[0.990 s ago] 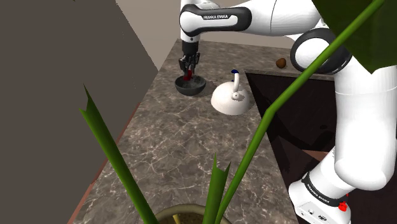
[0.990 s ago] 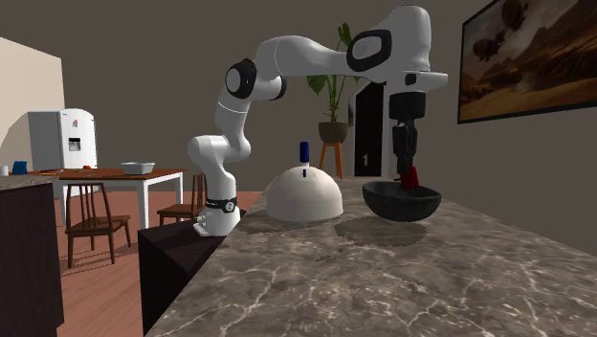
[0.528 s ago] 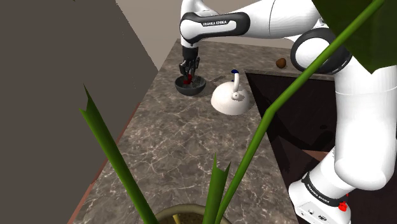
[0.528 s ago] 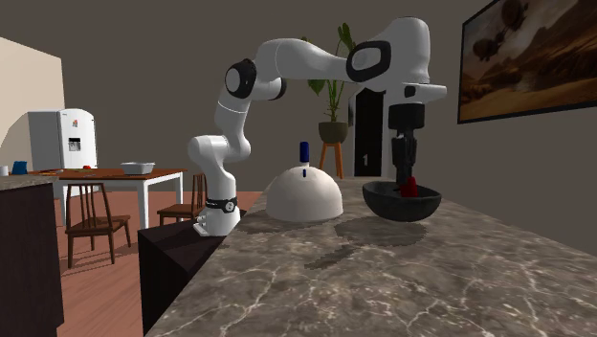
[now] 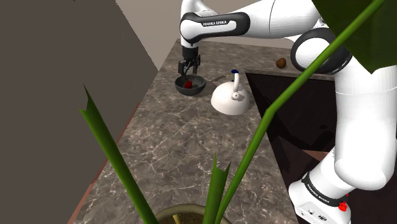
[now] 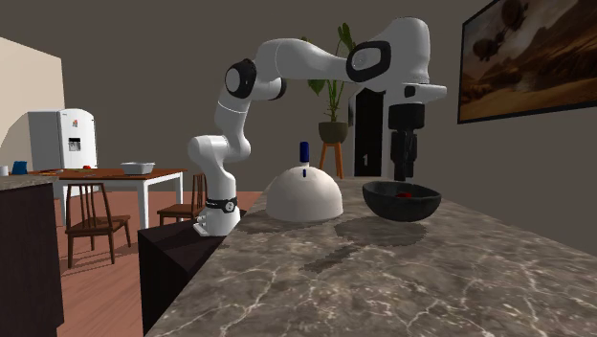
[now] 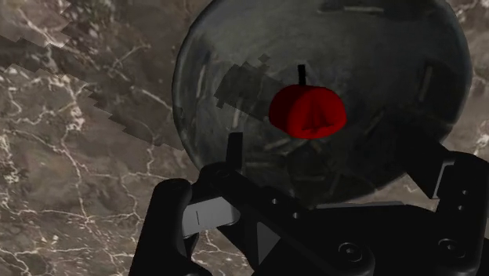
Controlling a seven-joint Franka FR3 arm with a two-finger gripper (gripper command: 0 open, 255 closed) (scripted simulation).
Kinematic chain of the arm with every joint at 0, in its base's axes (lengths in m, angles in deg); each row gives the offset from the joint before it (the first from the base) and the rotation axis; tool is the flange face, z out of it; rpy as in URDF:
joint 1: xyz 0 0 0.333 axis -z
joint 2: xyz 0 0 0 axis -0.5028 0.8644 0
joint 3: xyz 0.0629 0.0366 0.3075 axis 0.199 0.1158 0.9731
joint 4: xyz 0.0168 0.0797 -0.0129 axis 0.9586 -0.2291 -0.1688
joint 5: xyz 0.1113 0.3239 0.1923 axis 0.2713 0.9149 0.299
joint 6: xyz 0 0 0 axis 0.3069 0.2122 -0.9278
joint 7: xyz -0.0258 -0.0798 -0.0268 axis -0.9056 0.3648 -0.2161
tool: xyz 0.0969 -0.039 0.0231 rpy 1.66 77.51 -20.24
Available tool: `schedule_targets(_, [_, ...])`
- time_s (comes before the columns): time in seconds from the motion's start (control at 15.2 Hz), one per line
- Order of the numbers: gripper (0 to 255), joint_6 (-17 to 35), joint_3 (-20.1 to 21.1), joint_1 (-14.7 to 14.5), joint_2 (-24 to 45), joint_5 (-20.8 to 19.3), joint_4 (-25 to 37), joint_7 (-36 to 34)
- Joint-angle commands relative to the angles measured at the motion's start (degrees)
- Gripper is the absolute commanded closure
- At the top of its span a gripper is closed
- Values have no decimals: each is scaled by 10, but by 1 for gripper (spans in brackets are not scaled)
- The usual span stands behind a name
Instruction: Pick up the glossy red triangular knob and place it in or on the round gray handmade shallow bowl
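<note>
Red knob (image 7: 307,110), dark grey bowl (image 7: 219,94)

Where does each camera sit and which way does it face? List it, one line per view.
Shoulder view: beside and behind the stand, looking down along the counter past plant leaves; arm and end effector show.
Second exterior view: low at counter level, facing along it at the whole arm.
Wrist view: above the bowl, looking down into it; black fingers show.
Shared: all show the red knob lying in the bowl.

FRANKA EMIKA in white letters, right there on the arm's dark forearm band (image 5: 216,23), while the lettering on the black base ring (image 5: 320,189) stays too small to read.
</note>
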Motion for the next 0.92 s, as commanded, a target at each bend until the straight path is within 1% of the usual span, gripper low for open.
schedule_targets(0.0, [0,0,0,0,0,0,0,0])
schedule_targets(0.07, [0,0,0,0,0,0,0,0])
schedule_targets(0.33, [0,-74,1,-4,2,1,76,2])
schedule_targets(0.86, [0,-74,1,-4,2,1,76,2])
